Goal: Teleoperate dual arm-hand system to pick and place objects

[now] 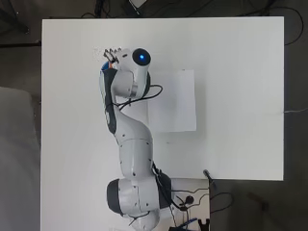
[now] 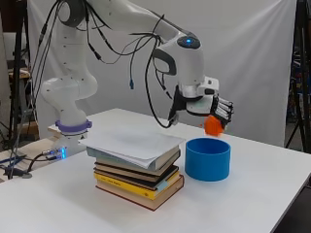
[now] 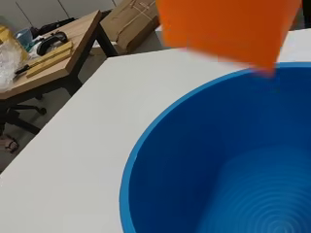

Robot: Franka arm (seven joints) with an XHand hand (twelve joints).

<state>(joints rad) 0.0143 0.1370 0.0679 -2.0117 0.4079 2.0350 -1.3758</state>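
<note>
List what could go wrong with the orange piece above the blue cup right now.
1. The orange block hangs in the robot hand near the blue cup's far rim, so a release may clip the rim and bounce out.
2. Lowering further could knock the cup toward the book stack.

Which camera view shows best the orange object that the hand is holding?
The side view: the orange object appears whole in the hand, above the blue container. The wrist view shows it very close, only its lower part, cut off by the edge. In the overhead view the arm hides it.
</note>
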